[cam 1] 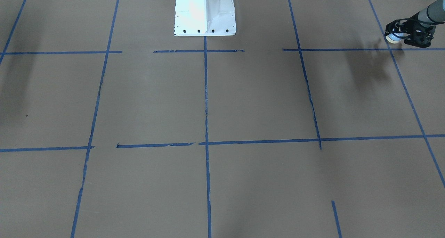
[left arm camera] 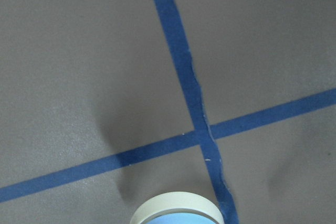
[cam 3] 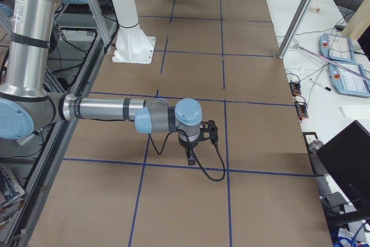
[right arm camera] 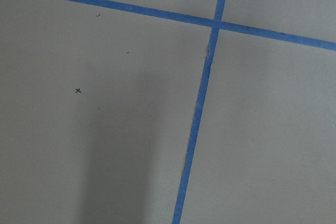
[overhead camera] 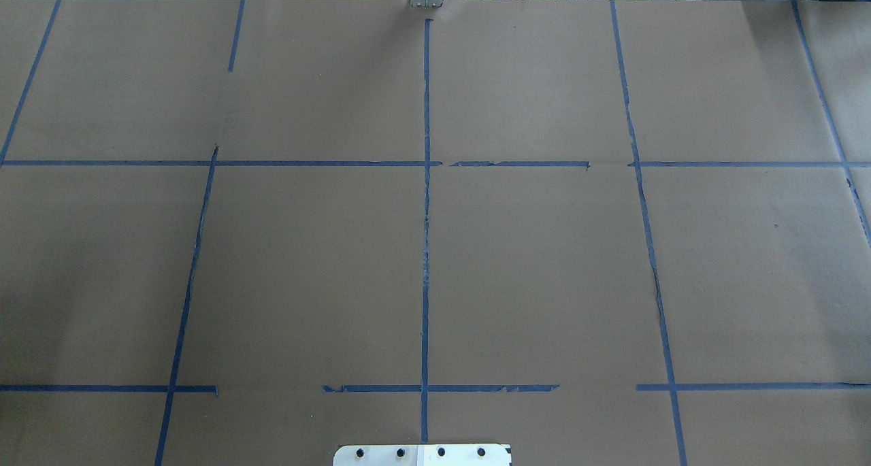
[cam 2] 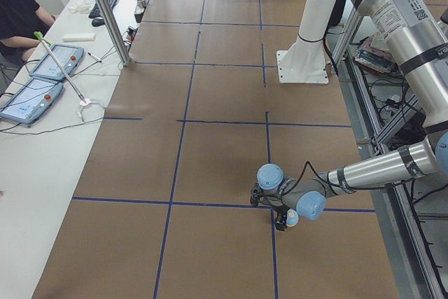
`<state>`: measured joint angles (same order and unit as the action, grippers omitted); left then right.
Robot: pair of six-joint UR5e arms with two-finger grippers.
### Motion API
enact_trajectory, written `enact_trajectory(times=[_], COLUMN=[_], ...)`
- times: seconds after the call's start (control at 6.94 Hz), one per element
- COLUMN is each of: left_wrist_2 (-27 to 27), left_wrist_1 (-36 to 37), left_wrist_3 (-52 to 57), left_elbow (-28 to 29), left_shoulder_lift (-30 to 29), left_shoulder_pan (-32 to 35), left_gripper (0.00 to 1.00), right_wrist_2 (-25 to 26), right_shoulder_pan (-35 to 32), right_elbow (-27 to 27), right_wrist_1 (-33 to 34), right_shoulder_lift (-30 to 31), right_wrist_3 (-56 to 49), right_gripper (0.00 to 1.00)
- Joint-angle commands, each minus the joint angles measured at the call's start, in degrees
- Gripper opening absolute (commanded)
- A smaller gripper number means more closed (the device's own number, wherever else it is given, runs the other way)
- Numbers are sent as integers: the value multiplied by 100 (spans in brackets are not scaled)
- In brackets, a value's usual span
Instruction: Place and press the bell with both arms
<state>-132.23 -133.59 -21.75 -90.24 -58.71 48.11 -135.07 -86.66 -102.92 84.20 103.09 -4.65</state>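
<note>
The bell (cam 1: 393, 39), light blue with a cream base, sits between the black fingers of my left gripper (cam 1: 396, 33) at the far right of the front-facing view, on the brown table; its shadow falls beside it. It also shows in the left side view (cam 2: 292, 219) at a tape crossing, and its cream rim (left arm camera: 176, 209) shows at the bottom of the left wrist view. My right gripper (cam 3: 192, 155) hangs low over the table near a tape line in the right side view; it is open. The overhead view shows neither arm.
The white bolted pedestal (cam 1: 205, 12) stands at the robot's side of the table. Blue tape lines (overhead camera: 426, 248) divide the brown surface into squares. A person (cam 2: 17, 5) and tablets (cam 2: 31, 96) are at the side bench; a metal post (cam 3: 298, 15) stands at the table edge.
</note>
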Motion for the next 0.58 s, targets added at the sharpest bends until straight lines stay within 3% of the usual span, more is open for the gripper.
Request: enact_trajectory(times=[0.0,0.14,0.29,0.43], left_wrist_2=[48,56,74,126], left_wrist_1=[0,0,9,0], left_wrist_3=[-154,-154,-154,-146], left_elbow=[7,16,24,24], left_shoulder_lift=[0,8,9,17], left_shoulder_pan=[-161,-170,-170,-170], left_gripper=[100,100,92,76], right_wrist_2=[7,7,7,7], right_shoulder_pan=[0,0,0,0], right_elbow=[0,0,0,0], right_wrist_1=[0,0,0,0], right_shoulder_lift=[9,9,9,9], right_wrist_3=[-9,-10,-10,-10], right_gripper=[100,100,100,100])
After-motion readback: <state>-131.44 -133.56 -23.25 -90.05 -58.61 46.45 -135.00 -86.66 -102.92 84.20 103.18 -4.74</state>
